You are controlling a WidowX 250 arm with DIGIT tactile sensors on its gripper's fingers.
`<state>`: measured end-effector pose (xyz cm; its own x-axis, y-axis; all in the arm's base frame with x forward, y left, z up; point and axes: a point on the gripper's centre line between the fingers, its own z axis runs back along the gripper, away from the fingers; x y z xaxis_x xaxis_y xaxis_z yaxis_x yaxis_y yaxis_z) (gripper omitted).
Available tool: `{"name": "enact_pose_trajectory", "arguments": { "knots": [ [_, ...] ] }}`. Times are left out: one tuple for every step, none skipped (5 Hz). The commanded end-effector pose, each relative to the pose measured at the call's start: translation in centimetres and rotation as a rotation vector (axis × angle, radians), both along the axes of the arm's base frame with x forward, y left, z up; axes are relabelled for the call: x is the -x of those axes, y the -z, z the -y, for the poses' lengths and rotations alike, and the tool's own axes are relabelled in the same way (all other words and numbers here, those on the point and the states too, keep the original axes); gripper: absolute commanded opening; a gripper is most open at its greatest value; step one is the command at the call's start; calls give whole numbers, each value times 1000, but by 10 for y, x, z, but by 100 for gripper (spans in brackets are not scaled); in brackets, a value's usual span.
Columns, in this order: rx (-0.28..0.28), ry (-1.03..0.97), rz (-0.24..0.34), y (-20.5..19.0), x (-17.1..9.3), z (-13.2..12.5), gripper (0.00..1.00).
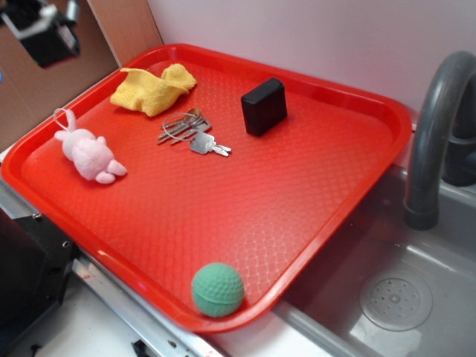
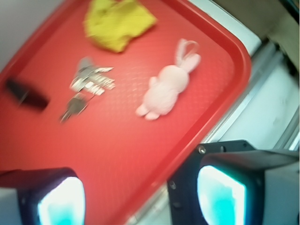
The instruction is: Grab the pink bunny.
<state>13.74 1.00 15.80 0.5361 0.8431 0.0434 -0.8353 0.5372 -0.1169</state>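
The pink bunny (image 1: 88, 152) is a small pale pink plush rabbit with a white loop string. It lies on its side at the left end of the red tray (image 1: 357, 97). In the wrist view the bunny (image 2: 166, 89) lies ahead of the jaws, near the tray's right rim. My gripper (image 1: 41, 30) is high above the tray's front left edge, only partly in the exterior view. In the wrist view the gripper (image 2: 140, 194) is open and empty, with its jaws wide apart over the tray's edge.
On the tray also lie a yellow cloth (image 1: 152, 89), a bunch of keys (image 1: 190, 134), a black box (image 1: 264, 106) and a green ball (image 1: 218, 289) at the front rim. A grey sink (image 1: 416, 290) with a dark faucet (image 1: 431, 126) is to the right.
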Motion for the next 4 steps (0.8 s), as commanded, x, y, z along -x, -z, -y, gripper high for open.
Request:
{"name": "enact_pose_trajectory", "arguments": {
  "knots": [
    [-101, -470, -4, 62, -15, -46, 100],
    [-154, -463, -49, 82, -19, -56, 100],
    [-181, -432, -109, 109, -18, -58, 100],
    [-215, -442, -142, 125, -11, -66, 100]
  ]
}}
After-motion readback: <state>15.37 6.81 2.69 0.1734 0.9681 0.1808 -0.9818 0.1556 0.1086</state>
